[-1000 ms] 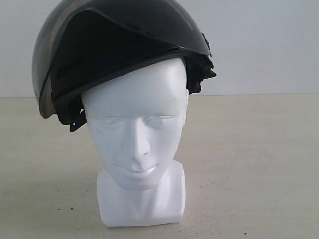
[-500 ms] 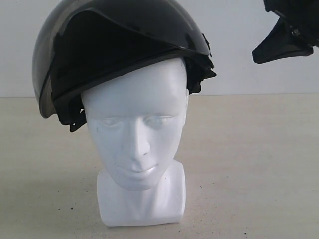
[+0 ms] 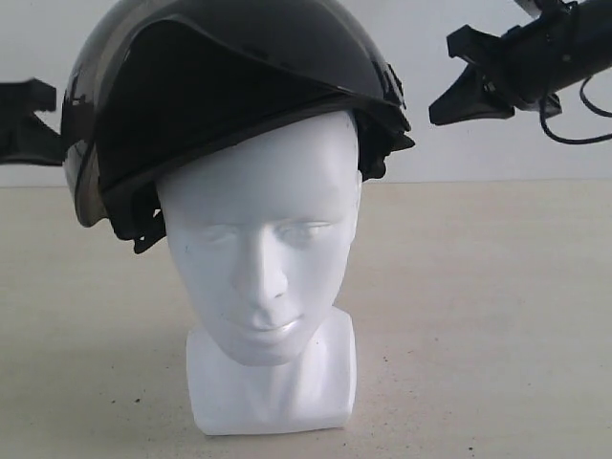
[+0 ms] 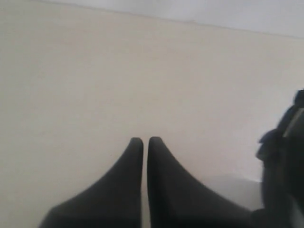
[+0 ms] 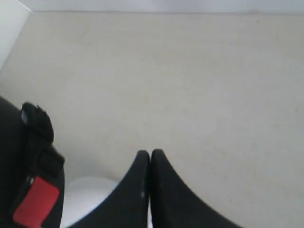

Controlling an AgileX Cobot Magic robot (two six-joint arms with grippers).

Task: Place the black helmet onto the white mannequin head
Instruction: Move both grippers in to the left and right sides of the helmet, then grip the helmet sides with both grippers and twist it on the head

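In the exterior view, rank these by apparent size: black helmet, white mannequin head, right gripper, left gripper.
1. black helmet and white mannequin head: too alike to rank. The helmet is wider, the head taller.
2. right gripper.
3. left gripper, partly cut off by the frame edge.

A plain pale wall [image 3: 497, 158] stands at the far side behind a beige, faintly speckled tabletop [image 3: 478, 316] under soft, even light.

I can read no text, brand or number anywhere; the red tab [image 5: 35, 202] on the black helmet [image 3: 239, 86] shows no lettering I can make out.
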